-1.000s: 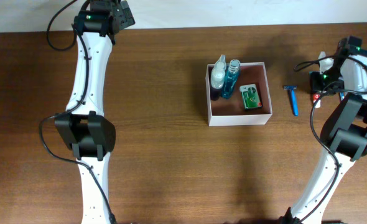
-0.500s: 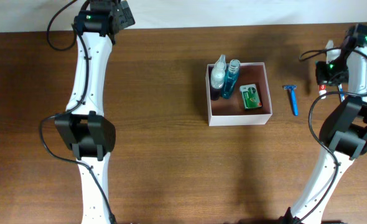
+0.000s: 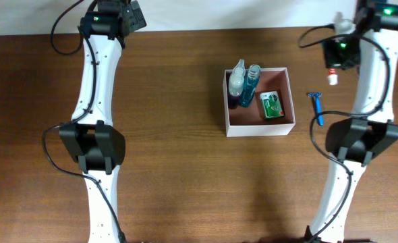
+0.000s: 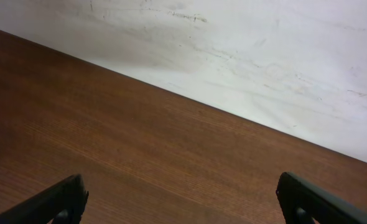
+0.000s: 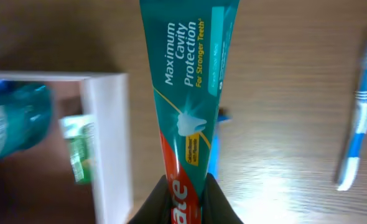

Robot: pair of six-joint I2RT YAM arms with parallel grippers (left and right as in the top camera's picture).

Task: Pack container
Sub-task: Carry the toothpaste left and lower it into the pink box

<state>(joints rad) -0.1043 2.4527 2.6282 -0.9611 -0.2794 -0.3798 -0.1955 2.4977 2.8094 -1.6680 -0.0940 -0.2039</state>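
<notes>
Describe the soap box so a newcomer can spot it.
Find the square white-walled container on the brown table. Inside, near its right wall, lies the soap box. It is flat, green and white; its neighbours are a spray bottle and a blue bottle.

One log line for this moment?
right gripper: shut on teal toothpaste tube | left gripper: open, empty | white square container: tube outside

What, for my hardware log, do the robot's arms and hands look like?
Left arm and right arm match: slim white links, bulky black joints, looping black cables, a green light near the wrist. The left hand has black fingers.
</notes>
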